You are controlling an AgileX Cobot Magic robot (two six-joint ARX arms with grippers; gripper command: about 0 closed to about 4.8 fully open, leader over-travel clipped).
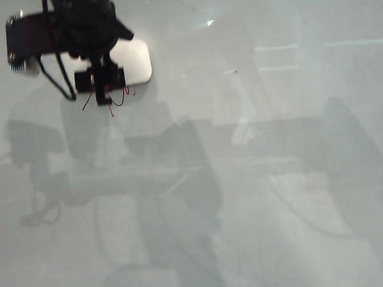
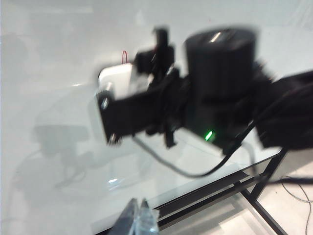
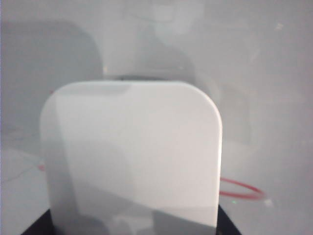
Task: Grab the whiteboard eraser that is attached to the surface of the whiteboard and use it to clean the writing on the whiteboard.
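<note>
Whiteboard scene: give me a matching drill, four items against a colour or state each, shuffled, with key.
Column one:
1. whiteboard eraser
2. writing
3. left end effector
4. right end effector

Column two:
a. jaws together, holding nothing
b. white, rounded corners
c. reached across to the left of the exterior view, closed on the eraser
d. thin red strokes

Pairs: 1-b, 2-d, 3-a, 4-c
</note>
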